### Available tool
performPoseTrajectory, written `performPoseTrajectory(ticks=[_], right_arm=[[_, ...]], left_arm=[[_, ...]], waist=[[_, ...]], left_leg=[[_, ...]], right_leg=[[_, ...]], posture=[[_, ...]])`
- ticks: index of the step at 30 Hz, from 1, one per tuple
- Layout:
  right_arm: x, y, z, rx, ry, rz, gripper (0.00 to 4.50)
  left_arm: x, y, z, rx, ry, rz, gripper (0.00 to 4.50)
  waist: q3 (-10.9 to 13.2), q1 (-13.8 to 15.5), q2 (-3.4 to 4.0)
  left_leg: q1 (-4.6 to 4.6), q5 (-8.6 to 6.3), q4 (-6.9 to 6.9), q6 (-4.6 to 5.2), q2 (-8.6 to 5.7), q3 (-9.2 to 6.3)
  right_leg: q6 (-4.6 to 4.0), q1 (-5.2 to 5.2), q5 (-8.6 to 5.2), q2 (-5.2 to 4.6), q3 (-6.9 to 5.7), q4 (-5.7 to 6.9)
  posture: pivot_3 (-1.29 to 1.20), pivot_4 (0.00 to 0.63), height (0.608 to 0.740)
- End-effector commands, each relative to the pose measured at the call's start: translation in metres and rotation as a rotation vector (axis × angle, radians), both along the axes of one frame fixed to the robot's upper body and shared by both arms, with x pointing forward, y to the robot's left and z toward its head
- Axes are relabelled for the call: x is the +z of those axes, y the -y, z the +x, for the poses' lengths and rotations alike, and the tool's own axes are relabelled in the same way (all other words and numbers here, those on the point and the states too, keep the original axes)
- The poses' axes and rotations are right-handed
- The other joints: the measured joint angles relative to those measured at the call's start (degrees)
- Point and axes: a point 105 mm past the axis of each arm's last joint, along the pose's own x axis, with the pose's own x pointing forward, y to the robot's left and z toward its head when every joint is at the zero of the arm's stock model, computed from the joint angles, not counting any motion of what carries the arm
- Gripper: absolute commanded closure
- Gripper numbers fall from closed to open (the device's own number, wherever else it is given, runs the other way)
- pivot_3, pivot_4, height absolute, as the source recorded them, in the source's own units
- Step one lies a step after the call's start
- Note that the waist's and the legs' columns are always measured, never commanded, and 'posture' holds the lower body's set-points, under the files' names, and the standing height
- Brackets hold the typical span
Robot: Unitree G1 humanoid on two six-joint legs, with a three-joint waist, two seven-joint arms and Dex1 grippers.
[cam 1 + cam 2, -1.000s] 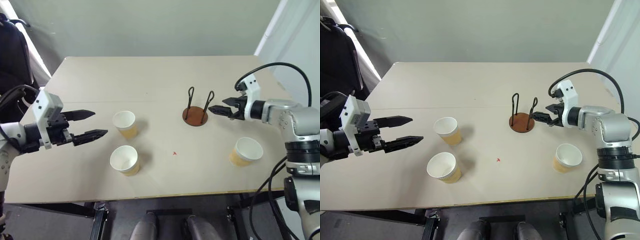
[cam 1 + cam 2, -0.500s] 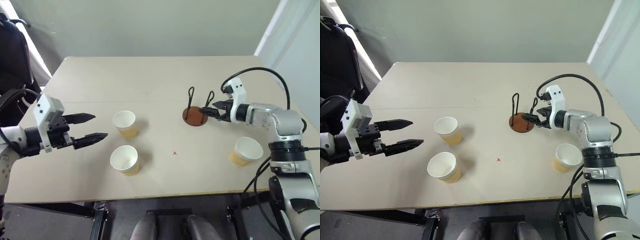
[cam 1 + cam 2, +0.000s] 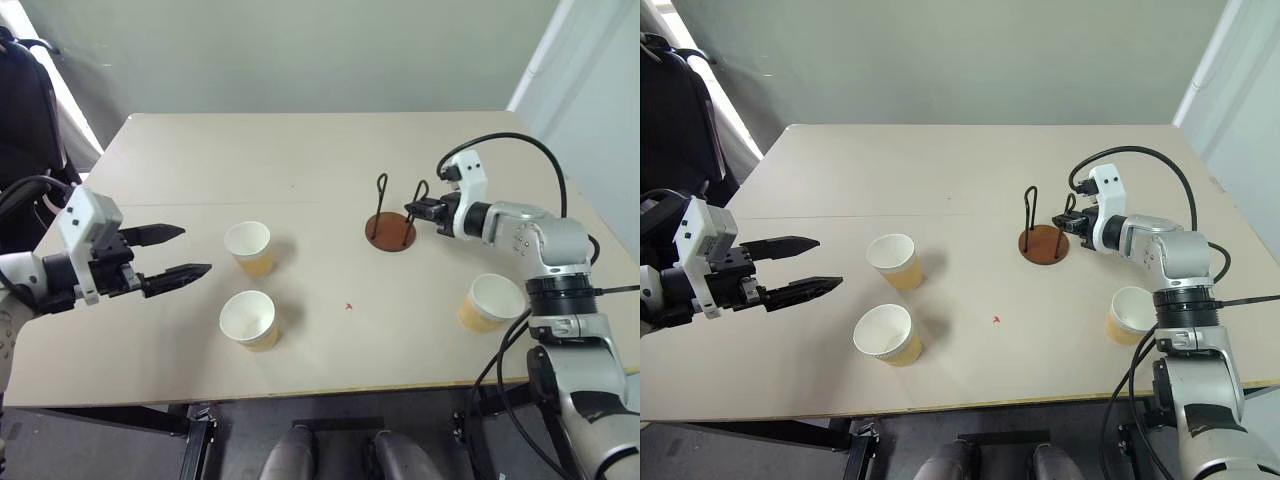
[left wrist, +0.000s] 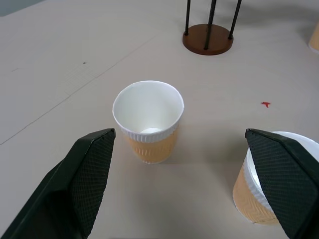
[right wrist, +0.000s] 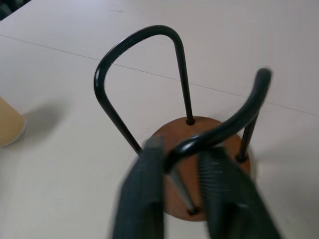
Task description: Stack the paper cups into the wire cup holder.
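Right pincer (image 5: 182, 186) closes around the wire cup holder (image 5: 199, 149) loop, wrist view.

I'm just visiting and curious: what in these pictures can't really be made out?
- Right wrist view: the right gripper is closing on the wire cup holder; its blurred fingers hide the near wire loop's foot.
- Left wrist view: the nearer of the paper cups is cut off by the edge and a finger of the open left gripper.
- Head views: the small red mark on the table is too small to identify.
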Motion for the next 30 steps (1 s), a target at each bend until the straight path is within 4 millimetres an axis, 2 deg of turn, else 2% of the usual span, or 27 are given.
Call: performPoseTrajectory(ticks=[1, 4, 8, 11, 13, 15, 23, 30], right_arm=[[0.020, -0.005, -0.004, 0.053, 0.065, 0.002, 4.49], [0.023, -0.012, -0.020, 0.166, 0.063, -0.003, 4.49], [0.025, -0.024, -0.051, 0.345, 0.049, -0.028, 4.49], [0.036, -0.046, -0.092, 0.575, 0.057, 0.013, 4.49], [0.028, -0.060, -0.121, 0.720, 0.040, -0.013, 4.49], [0.017, -0.068, -0.135, 0.787, 0.020, -0.044, 4.49], [0.002, -0.077, -0.131, 0.804, 0.020, -0.089, 4.49], [0.000, -0.077, -0.125, 0.832, 0.051, -0.112, 4.49]], left_arm=[[0.014, 0.000, -0.003, 0.001, 0.049, 0.027, 0.00], [0.015, 0.000, -0.003, -0.001, 0.049, 0.028, 0.00], [0.016, 0.000, -0.003, -0.004, 0.045, 0.035, 0.00], [0.015, 0.001, -0.001, -0.010, 0.042, 0.035, 0.00], [0.014, 0.003, -0.001, -0.019, 0.038, 0.033, 0.00], [0.014, 0.004, 0.000, -0.024, 0.037, 0.031, 0.00], [0.015, 0.004, 0.001, -0.027, 0.036, 0.034, 0.00], [0.016, 0.004, -0.002, -0.021, 0.035, 0.037, 0.00]], waist=[[0.0, 0.0, -0.01], [0.0, 0.0, 0.00], [0.0, 0.0, -0.01], [0.0, -0.2, -0.01], [0.0, -0.2, -0.02], [-0.1, -0.2, -0.09], [-0.1, -0.3, -0.27], [0.0, -0.3, -0.30]], left_leg=[[0.01, 0.00, 0.00, 0.00, 0.00, -0.01], [-0.01, 0.00, 0.00, -0.01, 0.00, -0.01], [-0.04, 0.00, -0.02, -0.02, 0.00, 0.00], [-0.03, 0.02, -0.03, -0.07, 0.00, 0.01], [-0.02, 0.04, -0.04, -0.11, 0.02, 0.00], [0.02, 0.06, -0.04, -0.13, 0.07, 0.00], [0.16, 0.32, 0.04, -0.01, 0.09, -0.01], [0.22, 0.28, -0.05, -0.06, 0.10, -0.01]], right_leg=[[0.00, 0.01, 0.00, 0.00, 0.00, 0.00], [-0.01, -0.01, 0.00, 0.00, 0.00, 0.00], [-0.01, 0.01, 0.00, 0.00, -0.01, -0.06], [-0.01, 0.01, 0.00, 0.01, -0.01, -0.07], [-0.01, 0.02, 0.00, 0.05, -0.01, -0.06], [-0.05, 0.07, -0.03, 0.10, -0.01, -0.06], [-0.17, 0.20, 0.14, 0.12, 0.00, -0.05], [-0.23, 0.21, 0.12, 0.12, -0.01, -0.05]], posture=[[0.00, 0.150, 0.740], [0.00, 0.150, 0.740], [0.00, 0.150, 0.740], [0.00, 0.150, 0.740], [0.00, 0.150, 0.740], [0.00, 0.150, 0.740], [0.00, 0.150, 0.740], [0.00, 0.150, 0.740]])
